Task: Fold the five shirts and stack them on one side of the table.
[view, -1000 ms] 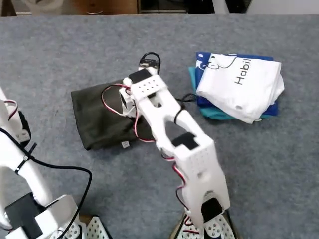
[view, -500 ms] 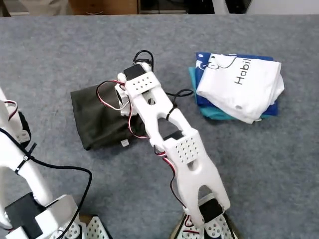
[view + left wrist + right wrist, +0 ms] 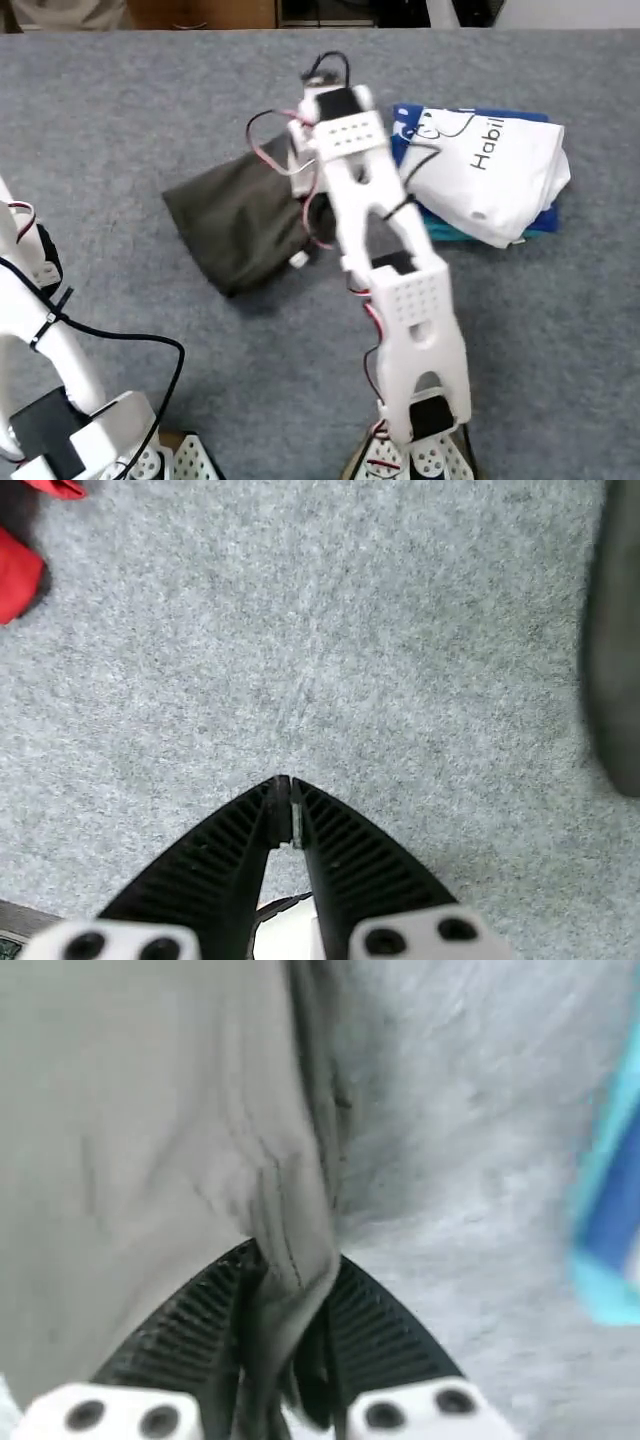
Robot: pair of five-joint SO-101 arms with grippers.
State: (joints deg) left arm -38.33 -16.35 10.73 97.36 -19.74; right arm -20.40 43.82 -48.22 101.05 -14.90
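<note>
High view showed you the grey counter (image 3: 110, 100) with open room across its far left side and along the near strip between the two arm bases. Its far edge ran behind everything, not far beyond the stack of folded shirts (image 3: 485, 170).

That stack sat on the right side, a white shirt on top of blue and teal ones. The dark shirt (image 3: 240, 215) lay folded near the middle of the counter, turned at an angle, with its right edge close to the stack but apart from it.

Your right arm (image 3: 400, 290) stretched from the near edge over the gap between the dark shirt and the stack, and its forearm covered the near corner of the stack. In the right wrist view, your right gripper (image 3: 292, 1260) was clenched on a bunched fold at the dark shirt's edge, with cloth pinched between both fingers. The teal and blue edge of the stack (image 3: 610, 1230) showed just beyond it, with grey counter between.

Your left arm (image 3: 45, 330) stood at the near left corner, well apart from both shirts. In the left wrist view, your left gripper (image 3: 286, 798) was closed with nothing between its tips, above bare counter. Something red (image 3: 18, 565) lay at one corner of that view, and the dark shirt's edge (image 3: 615, 650) was on the opposite side.
</note>
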